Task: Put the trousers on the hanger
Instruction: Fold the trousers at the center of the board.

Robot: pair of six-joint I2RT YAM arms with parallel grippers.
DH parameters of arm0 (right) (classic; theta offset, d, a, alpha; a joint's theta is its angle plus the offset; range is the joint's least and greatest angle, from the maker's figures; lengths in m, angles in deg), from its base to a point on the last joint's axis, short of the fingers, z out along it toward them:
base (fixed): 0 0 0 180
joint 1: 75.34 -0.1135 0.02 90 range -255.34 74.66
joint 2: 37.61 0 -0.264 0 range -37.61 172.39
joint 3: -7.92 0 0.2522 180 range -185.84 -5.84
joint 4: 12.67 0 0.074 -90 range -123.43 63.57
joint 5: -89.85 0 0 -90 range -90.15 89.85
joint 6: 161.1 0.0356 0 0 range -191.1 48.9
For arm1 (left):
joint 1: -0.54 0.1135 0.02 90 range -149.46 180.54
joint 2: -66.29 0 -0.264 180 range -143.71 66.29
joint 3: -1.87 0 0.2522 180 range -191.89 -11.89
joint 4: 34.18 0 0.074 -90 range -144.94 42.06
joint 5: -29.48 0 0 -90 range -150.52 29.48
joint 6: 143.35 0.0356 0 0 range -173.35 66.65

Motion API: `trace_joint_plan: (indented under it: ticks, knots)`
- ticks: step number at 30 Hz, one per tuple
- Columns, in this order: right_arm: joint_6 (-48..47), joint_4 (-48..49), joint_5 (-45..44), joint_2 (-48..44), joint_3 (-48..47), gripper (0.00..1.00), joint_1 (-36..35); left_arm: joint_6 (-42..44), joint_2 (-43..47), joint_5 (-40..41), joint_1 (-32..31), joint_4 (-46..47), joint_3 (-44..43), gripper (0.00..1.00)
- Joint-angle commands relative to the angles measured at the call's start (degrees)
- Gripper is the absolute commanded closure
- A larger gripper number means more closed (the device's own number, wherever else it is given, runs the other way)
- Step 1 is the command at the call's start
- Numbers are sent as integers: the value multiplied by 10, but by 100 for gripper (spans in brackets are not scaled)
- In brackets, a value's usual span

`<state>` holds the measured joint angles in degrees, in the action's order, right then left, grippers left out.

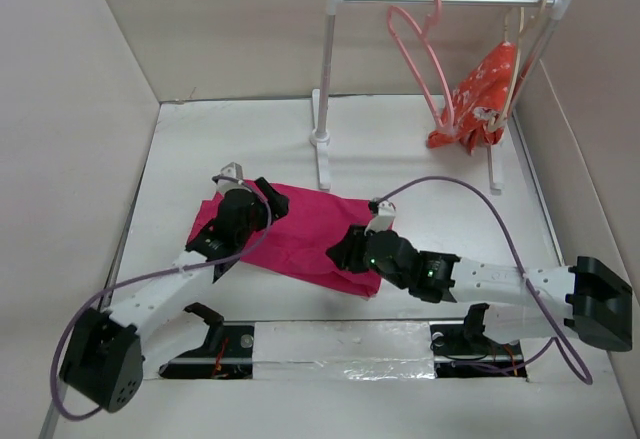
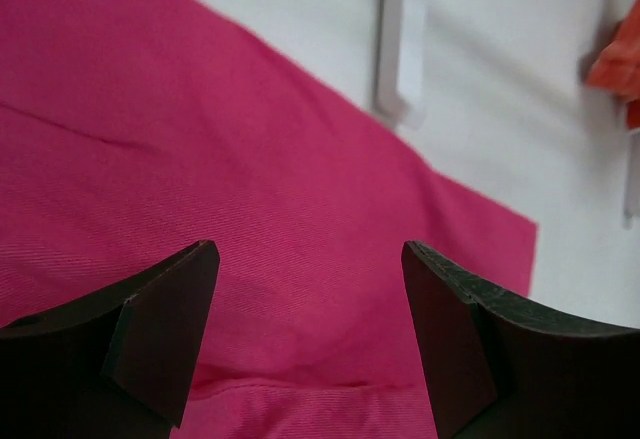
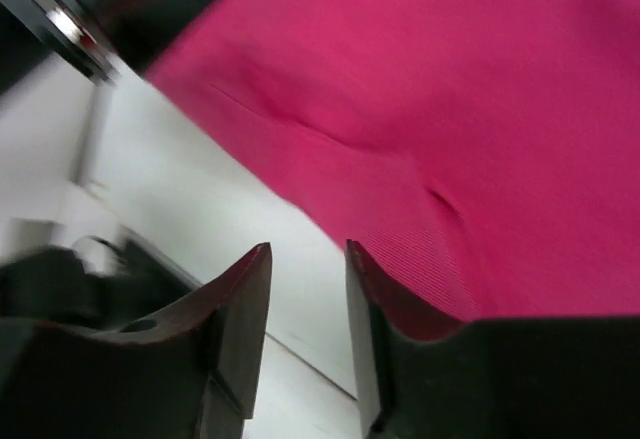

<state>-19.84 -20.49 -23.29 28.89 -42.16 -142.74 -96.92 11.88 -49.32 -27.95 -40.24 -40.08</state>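
Observation:
The magenta-pink trousers [image 1: 310, 229] lie folded flat on the white table. My left gripper [image 1: 268, 197] is over their left end, its jaws wide open well above the fabric [image 2: 250, 159] and empty [image 2: 310, 339]. My right gripper [image 1: 345, 251] is at the trousers' near right edge. Its jaws are narrowly open [image 3: 308, 249] with bare table between them, and both fingers are well above the fabric. The salmon-pink hanger [image 1: 420, 59] hangs empty on the rail at the back.
A white clothes rack [image 1: 328, 79] stands at the back, with one foot [image 2: 400, 49] close behind the trousers. An orange-red flowered garment [image 1: 482, 99] hangs on a cream hanger at the rack's right end. White walls enclose the table.

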Motion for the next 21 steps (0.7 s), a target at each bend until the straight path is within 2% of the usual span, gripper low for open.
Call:
trace_joint_plan:
  ticks: [1, 4, 5, 7, 10, 11, 12, 14, 18, 21]
  knots:
    - [12, -25, 8, -4, 24, 51, -6, -4, -62, -50, -1, 102, 4, 28]
    - [1, -32, 21, 15, 16, 52, -12, -16, -115, -38, 6, 130, 18, 28]
    - [1, -35, 22, 32, 13, 59, -12, -20, -122, -38, 18, 137, 23, 29]
    - [18, -42, 1, 46, 21, 65, -29, -31, -131, -50, 53, 148, 47, 29]
    - [59, -52, -34, 62, 41, 81, -65, -46, -124, -83, 104, 175, 92, 29]
    - [93, -58, -45, 65, 58, 91, -85, -49, -115, -106, 140, 187, 103, 29]
    - [110, -58, -56, 68, 69, 95, -92, -49, -109, -109, 156, 191, 113, 29]
    - [137, -53, -60, 71, 106, 96, -92, -49, -92, -129, 185, 200, 138, 29]
    - [203, -58, -81, 51, 146, 98, -92, -64, -34, -117, 212, 171, 156, 28]
    - [191, -94, -101, 0, 150, 93, -92, -78, 18, -82, 217, 129, 169, 28]
